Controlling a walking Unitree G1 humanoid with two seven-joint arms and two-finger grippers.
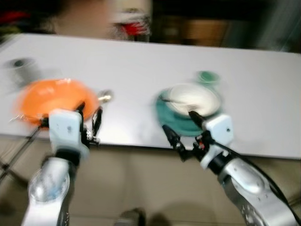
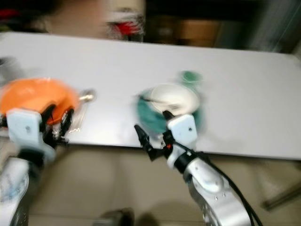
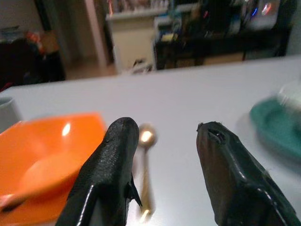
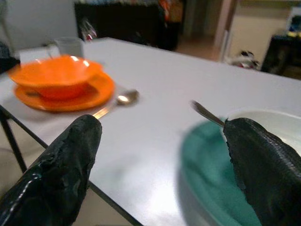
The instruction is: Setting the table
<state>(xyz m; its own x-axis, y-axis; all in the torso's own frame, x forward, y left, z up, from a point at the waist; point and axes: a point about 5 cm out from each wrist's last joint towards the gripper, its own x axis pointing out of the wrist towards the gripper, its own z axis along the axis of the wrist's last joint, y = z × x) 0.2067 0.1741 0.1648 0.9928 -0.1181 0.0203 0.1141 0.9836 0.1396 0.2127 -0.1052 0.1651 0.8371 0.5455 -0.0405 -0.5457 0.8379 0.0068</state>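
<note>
Table (image 1: 141,61), white, ran across the blurred head views with two place settings near its front edge. Nearest the camera, the left gripper (image 1: 89,117) hung at that edge before the orange plate (image 4: 66,96), fingers (image 3: 110,169) parted and empty; the right gripper (image 1: 181,127) stood likewise open and empty before the teal plate (image 1: 164,110). A gold spoon (image 3: 145,160) lay just beside the orange plate, on the side toward the teal one. The right wrist view resolved an orange bowl (image 4: 55,75) seated on its plate, a distinction blurred in the head views. A white bowl (image 1: 194,98) sat on the teal plate, a utensil handle (image 4: 206,113) projecting from it. Beyond it stood a small green cup (image 1: 207,76). A grey cup (image 3: 8,112) stood behind the orange setting.
</note>
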